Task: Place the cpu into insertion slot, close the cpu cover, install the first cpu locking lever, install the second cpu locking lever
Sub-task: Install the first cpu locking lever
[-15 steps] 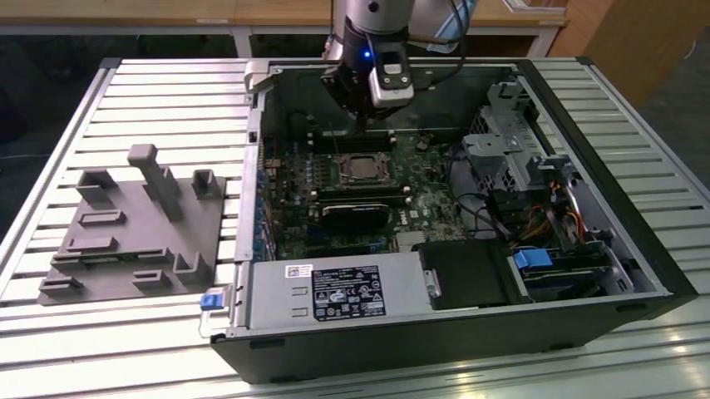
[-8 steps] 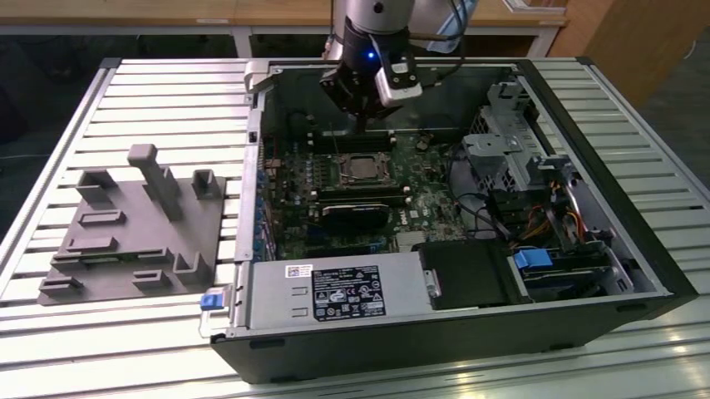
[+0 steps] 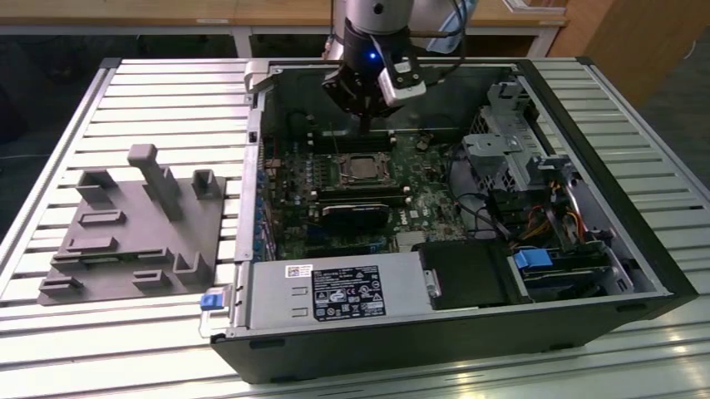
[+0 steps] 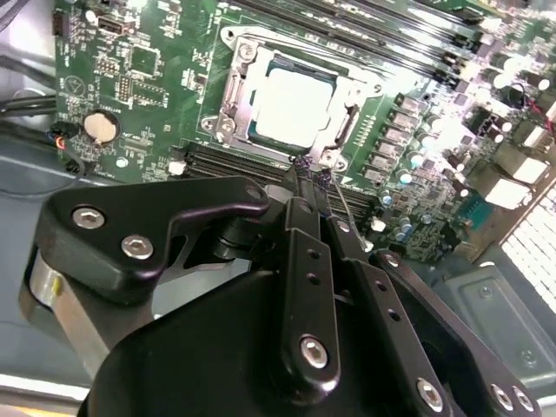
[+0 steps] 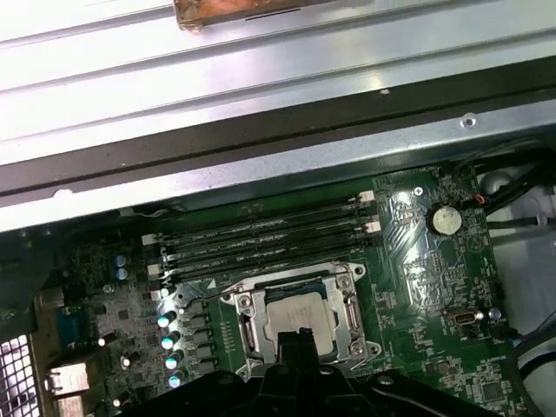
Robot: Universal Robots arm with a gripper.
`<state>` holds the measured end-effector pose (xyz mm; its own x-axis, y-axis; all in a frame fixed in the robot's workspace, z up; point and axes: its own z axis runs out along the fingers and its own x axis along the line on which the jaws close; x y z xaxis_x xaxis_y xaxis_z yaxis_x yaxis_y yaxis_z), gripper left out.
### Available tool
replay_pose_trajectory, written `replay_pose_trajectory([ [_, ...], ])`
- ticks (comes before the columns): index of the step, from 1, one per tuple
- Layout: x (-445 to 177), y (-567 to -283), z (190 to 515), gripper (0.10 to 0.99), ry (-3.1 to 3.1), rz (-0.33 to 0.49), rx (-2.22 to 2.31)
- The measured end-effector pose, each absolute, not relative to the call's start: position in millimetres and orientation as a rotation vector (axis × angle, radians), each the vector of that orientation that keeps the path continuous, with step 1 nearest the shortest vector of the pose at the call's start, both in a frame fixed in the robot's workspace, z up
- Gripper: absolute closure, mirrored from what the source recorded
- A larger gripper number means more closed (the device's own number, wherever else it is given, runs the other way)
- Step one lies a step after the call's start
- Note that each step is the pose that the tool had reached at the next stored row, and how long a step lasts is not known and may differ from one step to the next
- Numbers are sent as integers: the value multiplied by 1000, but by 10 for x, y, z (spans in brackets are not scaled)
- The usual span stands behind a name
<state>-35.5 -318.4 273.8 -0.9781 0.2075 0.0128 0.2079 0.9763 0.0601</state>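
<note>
- The gripper (image 4: 311, 172) hangs low inside the open computer case (image 3: 621, 249). Its fingertips are drawn together with no gap between them, and I cannot tell whether they nip anything thin.
- Just beside the tips runs a thin silver wire that I take for a locking lever (image 4: 344, 207). It is likely springy steel, stiff and slick. It is better hooked or pushed near its bent free end than pinched mid-length.
- Just beyond the tips is the insertion slot (image 4: 345, 124), with the cpu (image 4: 291, 104) lying flat inside it.
- The cpu is probably light and rigid, but fragile on its hidden contact face. Any hold belongs on two opposite edges, never as a press on the corners.
- It looks like a small square with a pale silvery metal top, glaring under the light, and a darker rim around it.
- The cpu cover (image 4: 233, 102) lies down around the chip, which shows through its square window. It is thin sheet metal, easily bent, so it should be pressed on the frame, not on the chip.
- Long black memory slots (image 4: 234, 161) lie beside the socket.
- The green motherboard (image 4: 130, 95) spreads around them.
- The case rests on a slatted table (image 3: 166, 91), well apart from the gripper's tips.
</note>
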Motion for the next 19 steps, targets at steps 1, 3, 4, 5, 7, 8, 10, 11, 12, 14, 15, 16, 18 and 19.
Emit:
replay_pose_trajectory([
  [1, -355, -3184, 2736, 980, -3119, -97, -308],
  [3, -356, -3184, 2734, 980, -3123, -100, -261],
  [4, -356, -3184, 2733, 980, -3125, -100, -236],
  [5, -356, -3184, 2732, 980, -3127, -100, -211],
  [7, -356, -3184, 2729, 980, -3129, -101, -162],
  [8, -356, -3184, 2728, 980, -3130, -101, -142],
  [10, -356, -3185, 2727, 980, -3132, -101, -112],
  [11, -357, -3184, 2726, 980, -3133, -102, -100],
  [12, -363, -3185, 2724, 980, -3134, -102, -94],
  [14, -390, -3184, 2720, 980, -3137, -103, -92],
  [15, -410, -3184, 2718, 980, -3138, -104, -91],
  [16, -434, -3184, 2716, 980, -3140, -105, -91],
  [18, -488, -3185, 2713, 980, -3144, -105, -91],
  [19, -514, -3185, 2712, 980, -3148, -105, -91],
])
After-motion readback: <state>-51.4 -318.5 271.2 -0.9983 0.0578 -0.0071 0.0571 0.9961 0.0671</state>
